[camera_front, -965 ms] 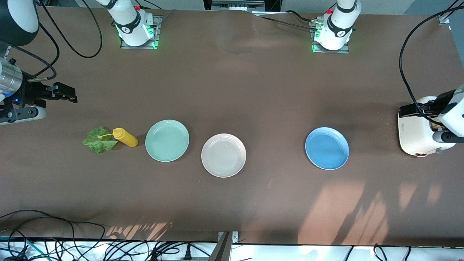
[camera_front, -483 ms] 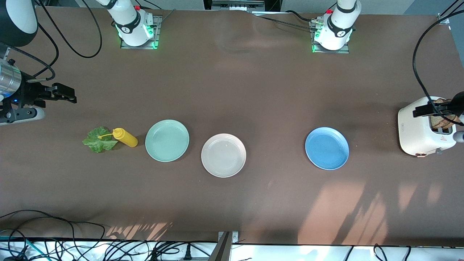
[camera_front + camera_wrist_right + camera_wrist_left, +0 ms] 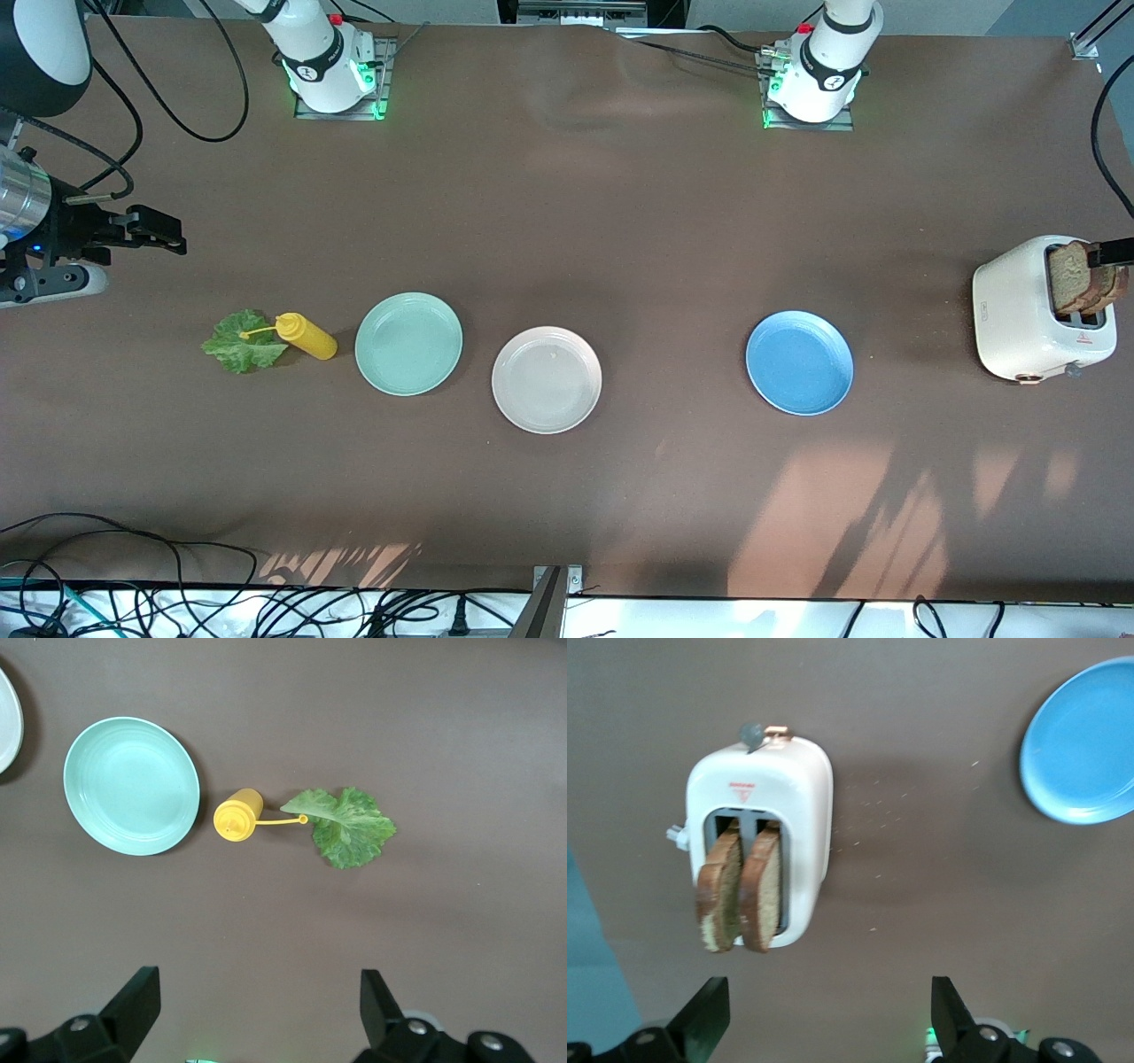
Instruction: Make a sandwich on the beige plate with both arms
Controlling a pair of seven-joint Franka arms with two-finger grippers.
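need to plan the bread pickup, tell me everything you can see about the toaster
The toaster is a rounded cream-white two-slot model, glossy like plastic, standing upright on the brown table at the left arm's end, beside the blue plate. A small red mark sits on its top next to the slots, and a copper-coloured lever and a small grey knob show on one end. Two slices of brown bread stand upright in its slots, sticking well out. Nothing else touches it.

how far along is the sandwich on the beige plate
Nothing is done: the beige plate is bare. Both bread slices stand in the toaster, the lettuce leaf lies beside the mustard bottle. Left gripper and right gripper are open, holding nothing.
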